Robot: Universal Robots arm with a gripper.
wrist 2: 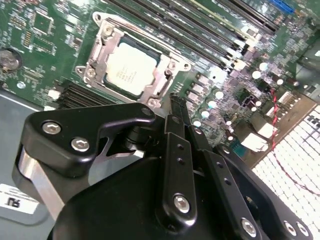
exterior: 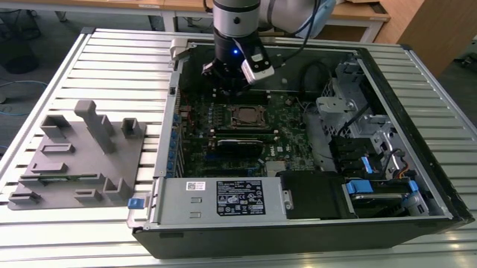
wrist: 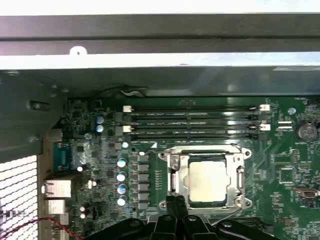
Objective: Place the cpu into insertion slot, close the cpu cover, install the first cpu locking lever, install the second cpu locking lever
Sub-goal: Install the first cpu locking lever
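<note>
The cpu (wrist 2: 131,67) is lying in the insertion slot (wrist 2: 89,71) just beside the gripper (wrist 2: 173,100), apparently closed and empty; the exterior view is adding the surrounding case (exterior: 298,240).

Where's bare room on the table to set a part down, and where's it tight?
Bare slats of the table at the exterior view's top left, past the grey fixture tray, and at bottom left below it. Narrow strip between tray and computer case. Crowded inside the case: the gripper hangs by the cpu, memory slots alongside.

Bright even light, glare on the cpu (wrist 2: 131,69).
</note>
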